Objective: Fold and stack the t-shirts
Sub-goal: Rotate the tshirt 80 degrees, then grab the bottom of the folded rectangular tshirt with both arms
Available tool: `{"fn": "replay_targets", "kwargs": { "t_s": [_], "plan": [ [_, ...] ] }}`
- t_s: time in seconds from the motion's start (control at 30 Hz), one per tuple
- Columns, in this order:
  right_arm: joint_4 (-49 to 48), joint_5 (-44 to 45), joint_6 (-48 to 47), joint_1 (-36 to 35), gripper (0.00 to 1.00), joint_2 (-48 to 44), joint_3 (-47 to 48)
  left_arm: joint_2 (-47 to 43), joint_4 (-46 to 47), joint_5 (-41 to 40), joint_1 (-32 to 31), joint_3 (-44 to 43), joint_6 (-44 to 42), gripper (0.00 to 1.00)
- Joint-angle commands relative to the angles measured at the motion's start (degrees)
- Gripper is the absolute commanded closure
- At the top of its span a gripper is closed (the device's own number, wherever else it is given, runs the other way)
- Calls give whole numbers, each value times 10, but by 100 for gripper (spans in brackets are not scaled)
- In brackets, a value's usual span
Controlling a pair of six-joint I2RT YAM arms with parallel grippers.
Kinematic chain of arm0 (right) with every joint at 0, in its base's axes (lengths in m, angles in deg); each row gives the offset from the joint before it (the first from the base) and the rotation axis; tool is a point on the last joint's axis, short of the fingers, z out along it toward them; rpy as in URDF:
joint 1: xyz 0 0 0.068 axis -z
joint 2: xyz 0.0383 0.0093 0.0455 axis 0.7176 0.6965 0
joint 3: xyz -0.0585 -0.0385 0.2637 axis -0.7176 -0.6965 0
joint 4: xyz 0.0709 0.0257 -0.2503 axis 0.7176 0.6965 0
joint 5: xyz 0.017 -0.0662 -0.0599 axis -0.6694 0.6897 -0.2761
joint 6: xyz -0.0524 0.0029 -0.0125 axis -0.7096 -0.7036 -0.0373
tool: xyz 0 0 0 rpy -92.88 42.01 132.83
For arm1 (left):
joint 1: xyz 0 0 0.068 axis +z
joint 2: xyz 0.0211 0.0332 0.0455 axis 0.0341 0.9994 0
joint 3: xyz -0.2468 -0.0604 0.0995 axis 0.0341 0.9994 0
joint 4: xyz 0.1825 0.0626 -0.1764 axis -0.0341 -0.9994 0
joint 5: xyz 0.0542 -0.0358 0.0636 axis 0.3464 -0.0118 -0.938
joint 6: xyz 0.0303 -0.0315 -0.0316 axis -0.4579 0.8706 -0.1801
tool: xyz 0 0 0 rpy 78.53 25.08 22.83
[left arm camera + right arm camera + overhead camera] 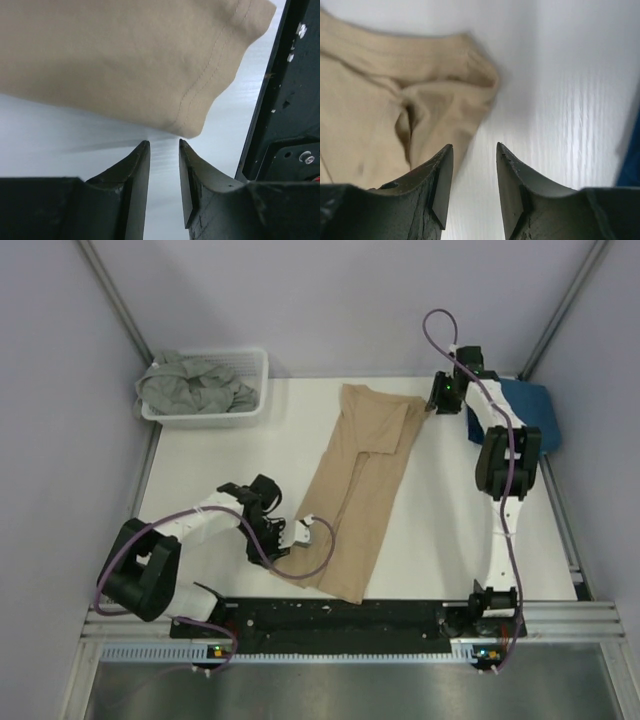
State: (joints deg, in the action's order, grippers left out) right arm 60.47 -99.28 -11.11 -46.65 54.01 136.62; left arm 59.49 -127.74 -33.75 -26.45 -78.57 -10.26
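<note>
Two grippers: left gripper (164, 142), right gripper (474, 146), fingers apart.
Risk: you pinch one layer of tan cloth t-shirt (365, 485), 6 o'clock; fold slips.

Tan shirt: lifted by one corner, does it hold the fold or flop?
Probably floppy: the tan shirt lies flat as a long folded strip, so a corner lift would likely drape and open the fold. Likely light: the cloth looks thin at the stitched hem. Pushing would probably bunch it, like the creased sleeve, rather than slide it whole.
</note>
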Motion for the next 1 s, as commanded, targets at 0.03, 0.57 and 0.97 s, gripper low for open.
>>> {"fn": "replay_targets", "kwargs": {
  "t_s": [0.03, 0.57, 0.97],
  "plan": [
    [-38, -13, -107, -26, 60, -225, -183, -25, -24, -67, 8, -2, 17, 65],
    [-84, 44, -426, -192, 59, -224, -329, 27, 17, -102, 43, -58, 118, 60],
    [-71, 91, -451, -204, 67, -188, -309, 34, 12, -99, 43, -64, 113, 60]
  ]
}}
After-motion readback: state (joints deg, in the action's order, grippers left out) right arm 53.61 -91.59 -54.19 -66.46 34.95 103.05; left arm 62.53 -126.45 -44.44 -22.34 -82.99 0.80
